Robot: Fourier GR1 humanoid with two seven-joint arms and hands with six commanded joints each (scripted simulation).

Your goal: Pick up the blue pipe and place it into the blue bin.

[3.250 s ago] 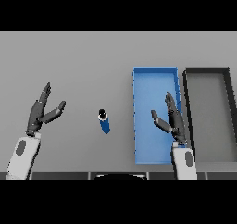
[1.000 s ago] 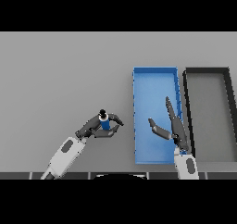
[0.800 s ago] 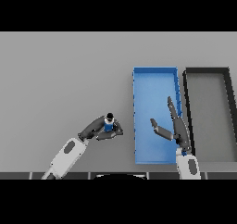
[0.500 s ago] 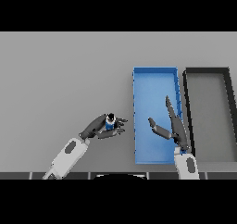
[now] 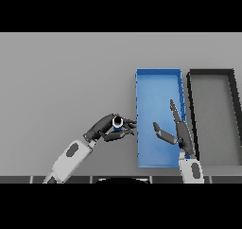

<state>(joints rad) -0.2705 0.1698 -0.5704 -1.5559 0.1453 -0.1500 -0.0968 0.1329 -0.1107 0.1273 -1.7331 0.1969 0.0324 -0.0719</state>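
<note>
Left hand (image 5: 108, 128) curled round the blue pipe (image 5: 117, 124), carrying it toward the blue bin (image 5: 158, 79).

Fingers and thumb wrapped on the pipe, its pale open end facing up, just beside the bin's near-left wall at about 9 o'clock from the bin's middle. Transport step in hand, by the look of it; pipe not yet over the rim. Next: shift toward 3 o'clock past the wall, then loosen over the blue floor. Right hand (image 5: 176, 131) idle over the bin's 5 o'clock part, fingers straight, possibly in the drop path. Dark grey bin (image 5: 211, 73) further toward 3 o'clock.
</note>
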